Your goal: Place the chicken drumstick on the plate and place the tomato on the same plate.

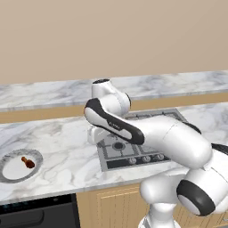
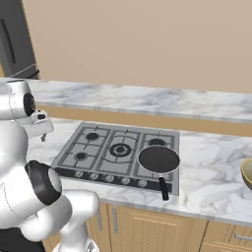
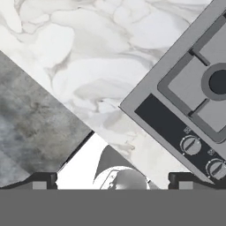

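The plate (image 1: 8,177), white in the centre with a grey speckled rim, lies on the marble counter at the far left. On its white centre rests the small reddish-brown chicken drumstick (image 1: 28,162). The tomato is out of view. My gripper (image 3: 112,181) hangs over the counter just left of the hob, well to the right of the plate. Its fingertips (image 3: 42,181) stand wide apart and open, with nothing between them. In the right base view the gripper (image 2: 43,136) points down beside the hob's left edge.
A steel gas hob (image 2: 118,150) with a row of knobs (image 3: 191,145) is set into the counter. A black frying pan (image 2: 158,158) sits on its right burner. A tan-olive bowl (image 2: 247,173) stands at the far right. A dark oven front (image 1: 35,213) lies below the plate.
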Motion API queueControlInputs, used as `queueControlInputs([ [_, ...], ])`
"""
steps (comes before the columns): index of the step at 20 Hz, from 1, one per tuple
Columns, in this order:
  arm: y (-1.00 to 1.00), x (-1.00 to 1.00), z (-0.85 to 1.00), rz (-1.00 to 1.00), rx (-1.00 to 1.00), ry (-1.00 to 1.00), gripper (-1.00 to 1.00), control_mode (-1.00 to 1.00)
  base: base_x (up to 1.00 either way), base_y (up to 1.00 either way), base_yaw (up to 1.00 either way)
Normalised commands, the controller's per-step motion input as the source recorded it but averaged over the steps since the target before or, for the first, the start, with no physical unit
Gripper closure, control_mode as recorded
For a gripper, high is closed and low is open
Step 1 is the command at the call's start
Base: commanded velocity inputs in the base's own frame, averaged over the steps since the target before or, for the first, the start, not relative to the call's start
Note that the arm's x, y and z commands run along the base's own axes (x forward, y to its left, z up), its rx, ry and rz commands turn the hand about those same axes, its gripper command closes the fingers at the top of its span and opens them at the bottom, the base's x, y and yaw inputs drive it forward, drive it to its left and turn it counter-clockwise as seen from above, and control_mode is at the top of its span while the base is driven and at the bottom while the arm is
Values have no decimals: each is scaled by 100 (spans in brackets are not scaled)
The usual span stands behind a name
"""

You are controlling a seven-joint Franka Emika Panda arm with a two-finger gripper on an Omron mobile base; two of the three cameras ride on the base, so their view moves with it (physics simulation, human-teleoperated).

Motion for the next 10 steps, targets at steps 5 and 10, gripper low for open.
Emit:
queueControlInputs([
  [5, -76, -2, 19, 0, 0, 0, -100, -100, 0, 0, 0],
  [10, -76, -5, 29, 0, 1, 0, -100, -100, 0, 0, 0],
])
